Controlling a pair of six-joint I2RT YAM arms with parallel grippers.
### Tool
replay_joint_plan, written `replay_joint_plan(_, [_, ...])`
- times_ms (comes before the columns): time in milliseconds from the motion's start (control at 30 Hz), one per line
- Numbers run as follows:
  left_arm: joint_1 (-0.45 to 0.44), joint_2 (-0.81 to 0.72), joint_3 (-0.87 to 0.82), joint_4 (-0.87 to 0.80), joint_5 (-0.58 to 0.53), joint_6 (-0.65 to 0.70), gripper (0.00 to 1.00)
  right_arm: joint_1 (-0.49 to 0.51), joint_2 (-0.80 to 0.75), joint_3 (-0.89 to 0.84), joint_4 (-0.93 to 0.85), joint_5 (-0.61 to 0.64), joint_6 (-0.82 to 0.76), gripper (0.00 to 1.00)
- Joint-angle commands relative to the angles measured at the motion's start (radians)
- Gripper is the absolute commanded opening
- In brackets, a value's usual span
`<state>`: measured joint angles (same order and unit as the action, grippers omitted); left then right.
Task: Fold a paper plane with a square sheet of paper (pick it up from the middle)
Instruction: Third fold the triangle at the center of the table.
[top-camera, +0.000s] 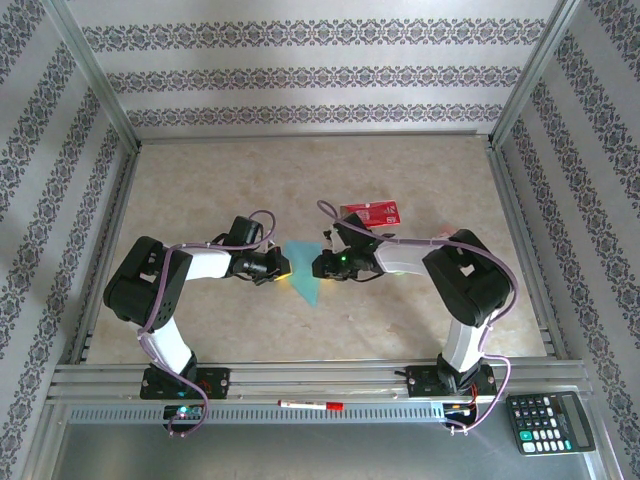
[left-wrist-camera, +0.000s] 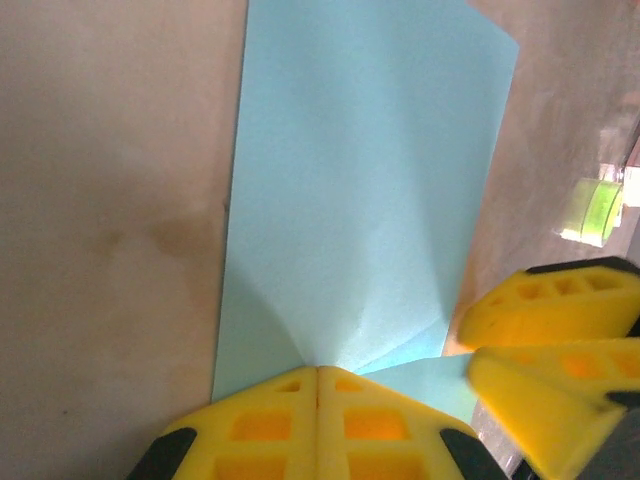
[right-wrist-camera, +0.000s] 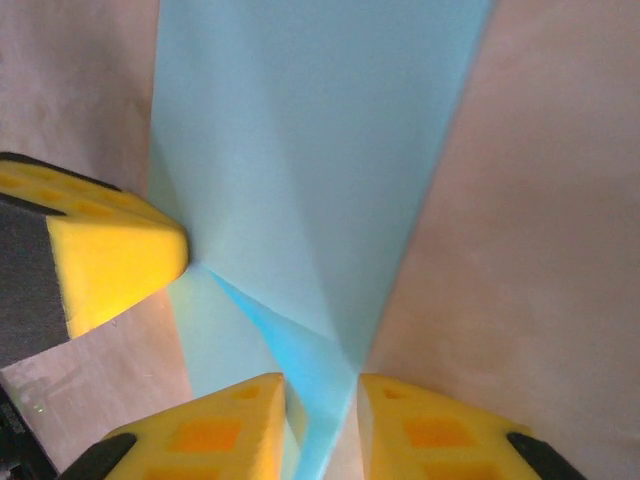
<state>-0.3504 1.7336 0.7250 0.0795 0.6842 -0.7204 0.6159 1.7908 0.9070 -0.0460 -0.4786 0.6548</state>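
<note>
Nearest us: left gripper (left-wrist-camera: 318, 372), yellow fingers (left-wrist-camera: 262, 425) clenched on centre crease of light-blue paper sheet (left-wrist-camera: 370, 150). We see sheet mid-table (top-camera: 200, 180), between both grippers, fanning out from pinch. Right gripper (right-wrist-camera: 322, 385) faces it, jaws parted slightly, paper fold in gap. Red packet (top-camera: 372, 212) lies just beyond right gripper.

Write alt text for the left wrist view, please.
The left hand, its yellow fingers shut, pinches partway along a creased light-blue paper that stretches away over a beige table. The right hand sits at the lower right, at the paper's right edge.
</note>
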Motion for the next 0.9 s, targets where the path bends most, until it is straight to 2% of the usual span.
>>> replay_joint_plan(0, [0.012,0.034,-0.025,-0.049,-0.049,0.036,0.0,-0.008,-0.075,-0.024,-0.069,0.024,-0.032,0.27])
replay_joint_plan(133, [0.013,0.033,-0.022,-0.057,-0.054,0.041,0.0,0.014,-0.16,-0.074,-0.074,0.048,-0.031,0.28])
replay_joint_plan(233, [0.013,0.032,-0.021,-0.066,-0.056,0.049,0.0,0.075,-0.197,-0.081,-0.068,0.062,-0.039,0.27])
replay_joint_plan(433, [0.013,0.04,-0.018,-0.071,-0.06,0.055,0.0,0.188,-0.11,0.001,-0.026,0.008,-0.033,0.18])
replay_joint_plan(667, [0.013,0.038,-0.017,-0.084,-0.064,0.065,0.0,0.191,0.003,0.064,-0.029,-0.015,-0.051,0.12])
replay_joint_plan(867, [0.013,0.046,-0.011,-0.087,-0.066,0.068,0.0,0.181,0.025,0.018,-0.025,-0.026,-0.056,0.09])
